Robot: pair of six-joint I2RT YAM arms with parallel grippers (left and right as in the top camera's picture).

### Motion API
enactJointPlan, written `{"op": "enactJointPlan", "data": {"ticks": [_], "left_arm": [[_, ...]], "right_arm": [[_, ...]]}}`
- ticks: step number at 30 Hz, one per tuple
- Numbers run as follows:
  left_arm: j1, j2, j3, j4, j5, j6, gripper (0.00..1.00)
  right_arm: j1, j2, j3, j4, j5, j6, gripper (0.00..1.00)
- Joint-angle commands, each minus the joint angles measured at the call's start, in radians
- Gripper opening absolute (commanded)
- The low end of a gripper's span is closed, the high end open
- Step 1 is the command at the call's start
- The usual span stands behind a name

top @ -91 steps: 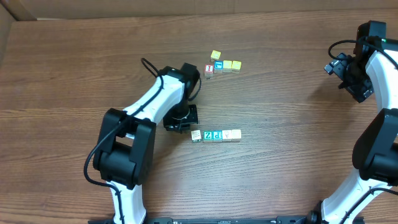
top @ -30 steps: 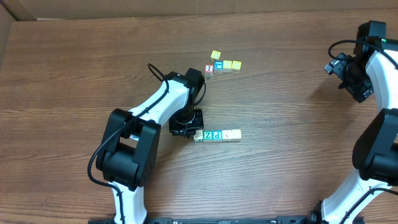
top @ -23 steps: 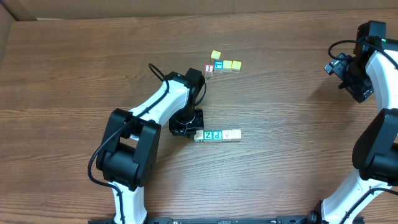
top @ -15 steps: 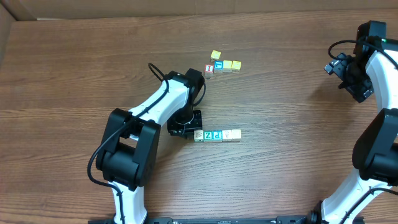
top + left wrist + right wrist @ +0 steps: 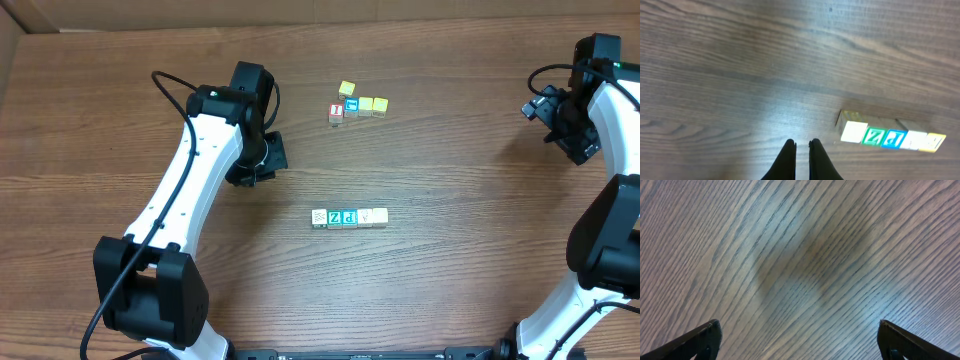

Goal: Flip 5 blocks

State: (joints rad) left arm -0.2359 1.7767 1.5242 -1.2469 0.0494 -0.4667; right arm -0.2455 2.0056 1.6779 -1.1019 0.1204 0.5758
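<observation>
Five small blocks lie in a tight row (image 5: 349,216) at the table's middle. In the left wrist view the row reads a whitish block (image 5: 854,132), a green "Z" block (image 5: 873,136), a blue "P" block (image 5: 894,138), another whitish block (image 5: 914,140) and a cream block (image 5: 935,142). My left gripper (image 5: 260,160) hangs up and left of the row, apart from it. Its fingertips (image 5: 801,144) are shut with nothing between them. My right gripper (image 5: 562,125) is far off at the right edge. It stands wide open (image 5: 799,325) over bare wood.
A second cluster sits farther back: a red-letter cube (image 5: 336,113), a blue-letter cube (image 5: 351,103) and three yellow cubes (image 5: 366,104). The wooden table (image 5: 470,260) ends at its far edge near the picture's top.
My left gripper has drawn back from the row's left end, going up and to the left. The row stays in place. The right arm has not moved.
</observation>
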Motion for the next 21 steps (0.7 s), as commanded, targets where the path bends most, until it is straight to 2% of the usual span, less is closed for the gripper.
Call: {"op": "enactJointPlan", "data": {"ticks": [1,6,9,16,18,19,21], "left_arm": [[-0.011,-0.003,-0.017,-0.005,0.013,0.049,0.04],[-0.012,-0.003,-0.094,0.046,0.011,0.048,0.04],[-0.012,-0.003,-0.138,0.079,0.022,0.048,0.04],[-0.014,-0.004,-0.168,0.074,0.023,0.048,0.04],[-0.02,-0.006,-0.168,0.069,0.031,0.048,0.04],[-0.023,-0.006,-0.168,0.067,0.036,0.048,0.04],[-0.03,-0.006,-0.168,0.064,0.041,0.048,0.05]], "right_arm": [[0.0,-0.027,0.017,0.001,0.01,-0.005,1.0],[0.0,-0.027,0.017,0.004,-0.003,0.004,1.0],[0.0,-0.027,0.017,0.031,-0.109,0.002,1.0],[0.0,-0.027,0.017,-0.124,-0.17,-0.001,1.0],[0.007,-0.027,0.017,-0.175,-0.2,-0.042,0.29],[0.015,-0.027,0.017,-0.194,-0.208,-0.058,0.04],[0.042,-0.027,0.017,-0.242,-0.201,-0.061,0.04]]}}
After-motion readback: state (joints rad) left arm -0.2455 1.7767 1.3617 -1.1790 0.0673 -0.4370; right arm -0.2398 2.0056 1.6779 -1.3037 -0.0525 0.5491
